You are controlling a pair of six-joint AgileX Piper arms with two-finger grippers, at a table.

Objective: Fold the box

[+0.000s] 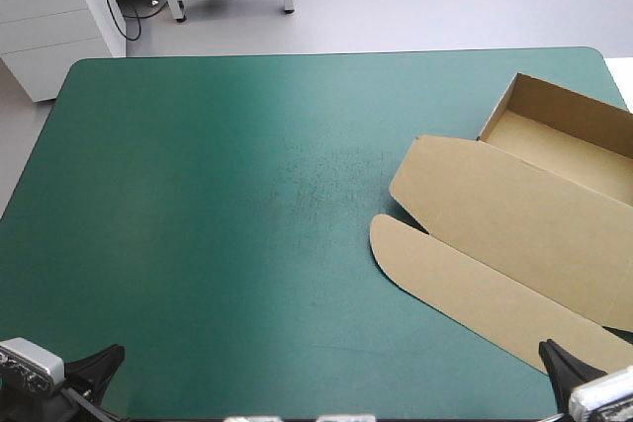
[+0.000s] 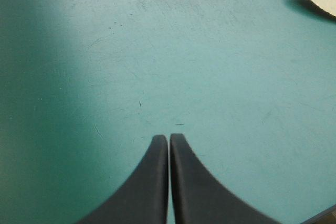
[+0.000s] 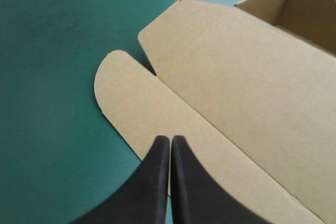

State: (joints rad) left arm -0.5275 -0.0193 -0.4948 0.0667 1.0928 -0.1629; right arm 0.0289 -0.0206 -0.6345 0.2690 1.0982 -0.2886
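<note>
Ahead of the right gripper (image 3: 170, 141), the box (image 1: 514, 214) is lying on the teal-green cover (image 1: 218, 205), and part of it is running out of sight. The high view is cutting off its right end, so only one short wall of the tray (image 1: 554, 145) is showing whole. The right gripper's tips are hanging well above the brown board. Only the front parts of both grippers are peeking into the high view, and the arms behind them are hiding below its edge.

The right gripper is pointing over the long rounded flap (image 3: 131, 108). Its black fingers are pressing together into one point and holding nothing. The flat lid (image 3: 241, 87) is lying just past the flap, and the tray with its raised walls is sitting farther ahead.

The left gripper (image 2: 168, 139) is pointing over bare cover, with its fingers also pressing together around nothing. Far ahead of it and off to its right, a small rounded bit of the flap is poking in. The two grippers are sitting well apart, one at each near corner of the table.
</note>
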